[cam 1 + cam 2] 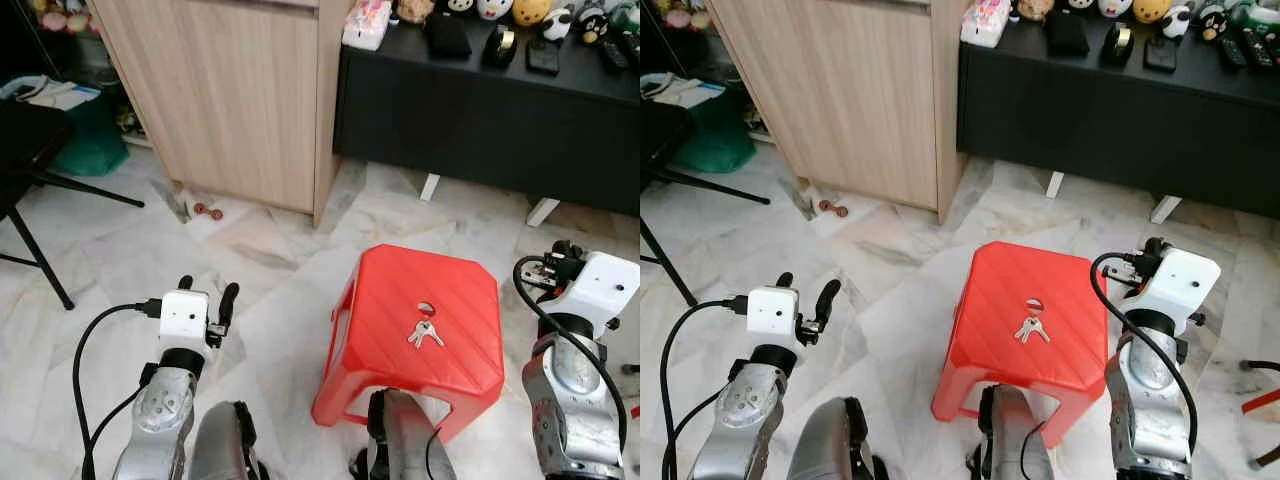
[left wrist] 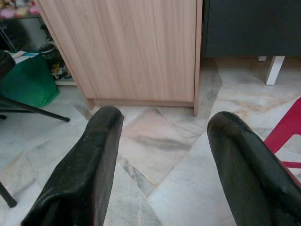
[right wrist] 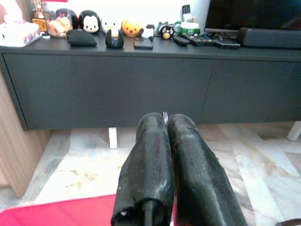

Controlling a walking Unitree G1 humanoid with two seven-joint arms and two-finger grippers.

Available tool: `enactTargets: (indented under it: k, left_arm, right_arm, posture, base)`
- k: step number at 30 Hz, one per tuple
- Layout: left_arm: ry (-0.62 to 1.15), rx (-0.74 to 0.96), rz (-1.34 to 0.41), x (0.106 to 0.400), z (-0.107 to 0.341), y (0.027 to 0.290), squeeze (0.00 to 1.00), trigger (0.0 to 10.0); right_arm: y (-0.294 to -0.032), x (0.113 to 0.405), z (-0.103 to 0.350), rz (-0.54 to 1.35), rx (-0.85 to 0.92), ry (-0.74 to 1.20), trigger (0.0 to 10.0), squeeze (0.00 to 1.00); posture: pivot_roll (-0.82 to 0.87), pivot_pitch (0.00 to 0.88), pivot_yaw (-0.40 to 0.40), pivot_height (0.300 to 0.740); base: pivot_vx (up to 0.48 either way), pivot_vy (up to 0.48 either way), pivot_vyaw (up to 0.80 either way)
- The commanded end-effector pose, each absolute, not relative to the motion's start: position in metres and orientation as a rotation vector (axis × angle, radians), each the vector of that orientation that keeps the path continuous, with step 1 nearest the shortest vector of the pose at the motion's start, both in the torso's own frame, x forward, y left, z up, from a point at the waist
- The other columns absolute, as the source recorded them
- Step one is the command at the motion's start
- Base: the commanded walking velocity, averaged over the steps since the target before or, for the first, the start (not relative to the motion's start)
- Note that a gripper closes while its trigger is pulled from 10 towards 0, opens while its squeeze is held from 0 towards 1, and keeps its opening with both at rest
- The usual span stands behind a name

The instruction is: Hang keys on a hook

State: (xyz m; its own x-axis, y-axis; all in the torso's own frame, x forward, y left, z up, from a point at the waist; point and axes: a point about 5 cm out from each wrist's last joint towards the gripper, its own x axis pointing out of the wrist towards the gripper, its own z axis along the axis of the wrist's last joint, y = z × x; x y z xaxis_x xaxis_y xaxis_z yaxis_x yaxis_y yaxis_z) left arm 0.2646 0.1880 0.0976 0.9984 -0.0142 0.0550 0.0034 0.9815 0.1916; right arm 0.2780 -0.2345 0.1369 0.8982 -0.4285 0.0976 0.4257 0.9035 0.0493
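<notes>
A small bunch of silver keys (image 1: 426, 333) lies flat on top of a red plastic stool (image 1: 400, 290), just below the round hole in its seat. My left gripper (image 1: 208, 288) is raised to the left of the stool, apart from it. It is open, with only floor between its black fingers (image 2: 89, 169). My right gripper (image 1: 562, 250) is held up to the right of the stool. It is shut, and its fingers (image 3: 150, 160) are pressed together, pointing toward the black console.
A light wooden cabinet (image 1: 240, 100) stands ahead on the left. A long black console (image 1: 480, 120) carrying toys and remotes runs along the back right. Black chair legs (image 1: 40, 180) and a green bag (image 1: 95, 140) sit far left. Small red bits (image 1: 207, 211) lie on the marble floor.
</notes>
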Motion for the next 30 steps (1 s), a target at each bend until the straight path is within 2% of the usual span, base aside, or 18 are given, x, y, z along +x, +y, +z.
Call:
enactTargets:
  k: [1, 10, 15, 20, 23, 25, 30]
  left_arm:
    - [-0.071, 0.19, -0.013, 0.266, 0.1, 0.189, 0.0, 10.0]
    - [-0.059, 0.188, -0.013, 0.267, 0.094, 0.189, 0.0, 10.0]
    - [-0.047, 0.196, 0.01, 0.266, 0.091, 0.198, 0.0, 10.0]
    - [0.01, 0.199, 0.015, 0.266, 0.077, 0.204, 0.0, 10.0]
    - [0.054, 0.191, 0.027, 0.266, 0.065, 0.208, 0.0, 10.0]
    - [0.102, 0.193, 0.029, 0.265, 0.052, 0.209, 0.0, 10.0]
    - [0.289, 0.159, 0.068, 0.256, 0.011, 0.217, 0.0, 10.0]
  right_arm:
    - [-0.238, 0.276, 0.138, -0.459, 0.024, -0.112, 10.0, 0.0]
    - [-0.234, 0.281, 0.113, -0.356, -0.008, 0.006, 10.0, 0.0]
    - [-0.244, 0.283, 0.097, -0.355, -0.016, 0.061, 10.0, 0.0]
    - [-0.25, 0.282, 0.072, -0.36, -0.037, 0.149, 10.0, 0.0]
    - [-0.249, 0.28, 0.055, -0.349, -0.028, 0.217, 10.0, 0.0]
    - [-0.241, 0.277, 0.031, -0.285, 0.002, 0.328, 10.0, 0.0]
    - [-0.233, 0.263, -0.008, -0.237, 0.009, 0.508, 10.0, 0.0]
  posture:
    - [-0.07, 0.111, -0.05, 0.67]
    - [-0.07, 0.078, -0.057, 0.715]
    - [-0.06, 0.064, -0.059, 0.74]
    - [-0.07, 0.037, -0.05, 0.74]
    - [-0.07, 0.032, -0.049, 0.74]
    - [-0.07, 0.01, -0.05, 0.74]
    - [-0.06, 0.0, -0.049, 0.74]
  base:
    - [0.0, 0.0, 0.0]
    - [0.0, 0.0, 0.0]
    - [0.0, 0.0, 0.0]
    - [0.0, 0.0, 0.0]
    - [0.0, 0.0, 0.0]
    - [0.0, 0.0, 0.0]
    - [0.0, 0.0, 0.0]
